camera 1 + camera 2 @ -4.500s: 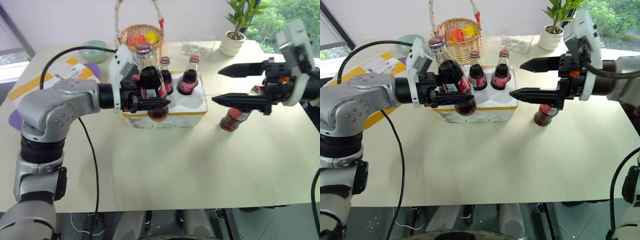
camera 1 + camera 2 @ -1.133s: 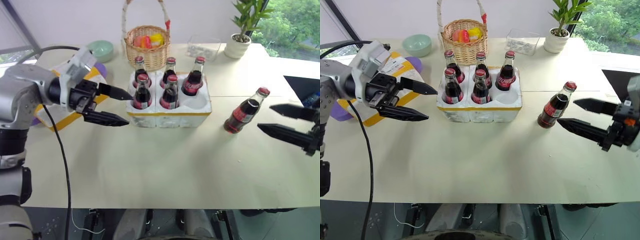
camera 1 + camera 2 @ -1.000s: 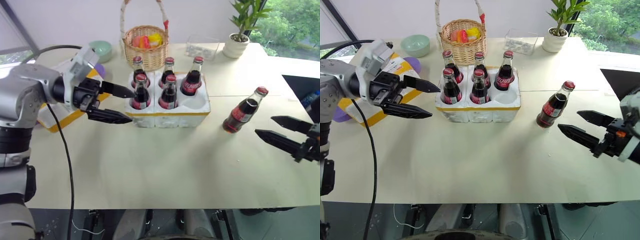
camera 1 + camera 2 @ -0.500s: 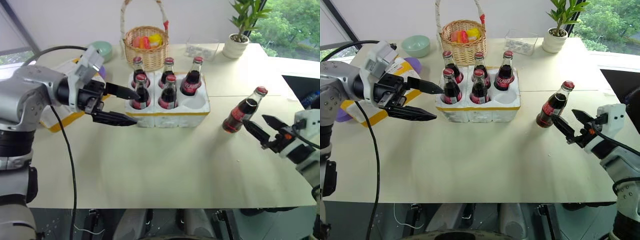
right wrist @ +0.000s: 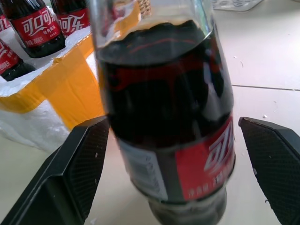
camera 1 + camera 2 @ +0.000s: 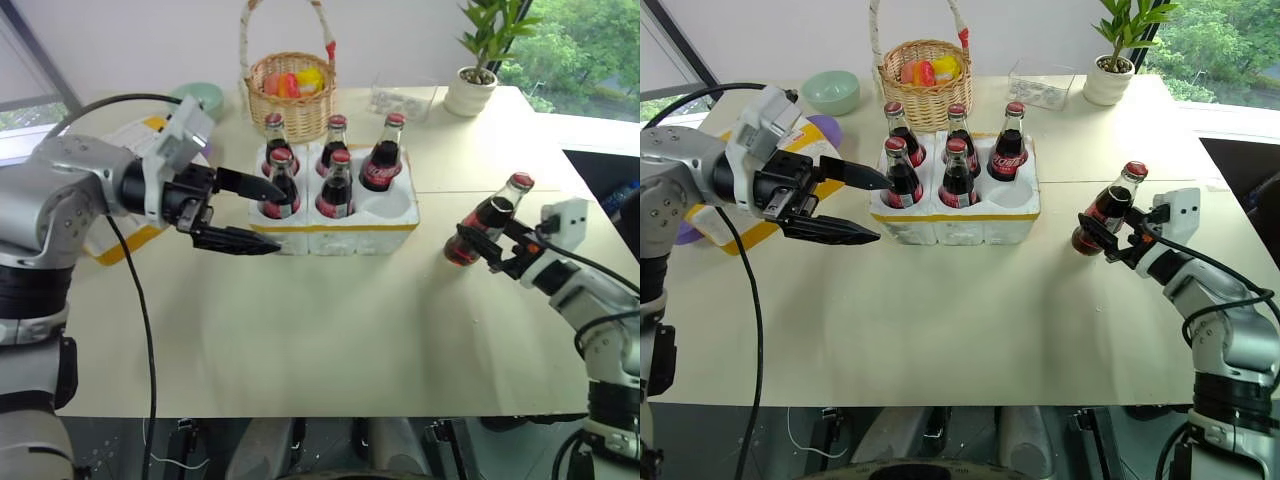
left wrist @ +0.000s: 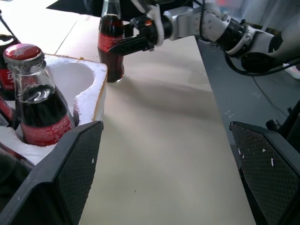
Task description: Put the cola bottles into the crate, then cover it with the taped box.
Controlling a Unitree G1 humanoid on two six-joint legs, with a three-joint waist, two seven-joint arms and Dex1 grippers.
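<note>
The white foam crate stands mid-table with several cola bottles upright in its sockets; its front right socket holds nothing. One more cola bottle stands upright on the table to the right of the crate. My right gripper is open, with one finger on each side of that bottle's lower body and a gap on both sides. By the crate's left end my left gripper is open and holds nothing. The taped box lies at the far left, mostly behind my left arm.
A wicker basket with coloured items stands behind the crate. A green bowl, a clear container and a potted plant line the far edge. The table's right edge runs close beside my right arm.
My right gripper has moved forward and down from the table's right edge, and its fingers now flank the loose bottle. The left gripper has stayed open beside the crate.
</note>
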